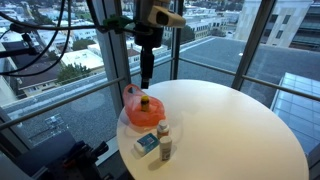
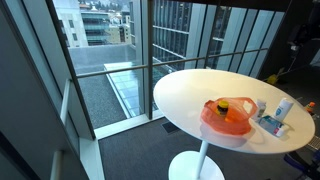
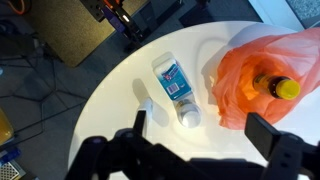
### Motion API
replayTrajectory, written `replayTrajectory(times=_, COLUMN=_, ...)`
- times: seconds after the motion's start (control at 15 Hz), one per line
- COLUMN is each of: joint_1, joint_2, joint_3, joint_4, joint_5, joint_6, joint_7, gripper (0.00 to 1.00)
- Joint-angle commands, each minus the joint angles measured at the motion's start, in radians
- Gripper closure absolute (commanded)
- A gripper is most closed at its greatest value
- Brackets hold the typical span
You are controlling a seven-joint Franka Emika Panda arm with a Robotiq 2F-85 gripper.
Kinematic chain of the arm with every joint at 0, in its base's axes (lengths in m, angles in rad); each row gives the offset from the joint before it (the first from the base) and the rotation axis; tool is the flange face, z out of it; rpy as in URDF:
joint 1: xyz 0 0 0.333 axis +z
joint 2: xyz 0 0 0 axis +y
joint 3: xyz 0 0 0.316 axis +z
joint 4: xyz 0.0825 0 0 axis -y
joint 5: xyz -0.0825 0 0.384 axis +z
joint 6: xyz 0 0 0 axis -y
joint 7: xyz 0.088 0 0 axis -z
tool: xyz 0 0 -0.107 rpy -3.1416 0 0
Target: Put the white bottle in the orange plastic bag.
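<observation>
The white bottle (image 3: 177, 90) has a blue label and a white cap and sits on the round white table (image 3: 120, 85), close to the orange plastic bag (image 3: 250, 65). In both exterior views it shows beside the bag: bottle (image 1: 164, 141) and bag (image 1: 138, 112), bottle (image 2: 284, 109) and bag (image 2: 228, 118). The bag holds a bottle with a yellow cap (image 3: 287, 88). My gripper (image 3: 205, 135) is open and empty. It hangs above the table (image 1: 147, 78), over the gap between the white bottle and the bag.
A small blue-and-white packet (image 1: 146, 144) lies next to the white bottle, near the table edge (image 1: 125, 150). Glass walls and a railing surround the table. Cables and equipment sit on the floor below (image 3: 60, 40).
</observation>
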Motion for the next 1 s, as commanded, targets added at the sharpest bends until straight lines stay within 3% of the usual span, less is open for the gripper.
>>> replayTrajectory(times=0.0, joint_1=-0.003, joint_2=0.017, joint_3=-0.019, joint_4=-0.029, joint_5=0.000, joint_6=0.121, joint_7=0.014, gripper=0.00)
replayTrajectory(times=0.2, joint_1=-0.007, joint_2=0.056, joint_3=-0.038, joint_4=-0.065, joint_5=0.007, joint_6=0.250, joint_7=0.012, gripper=0.00)
replayTrajectory(times=0.93, joint_1=-0.032, joint_2=0.207, joint_3=-0.099, joint_4=-0.170, joint_5=-0.046, joint_6=0.510, joint_7=0.048, gripper=0.00)
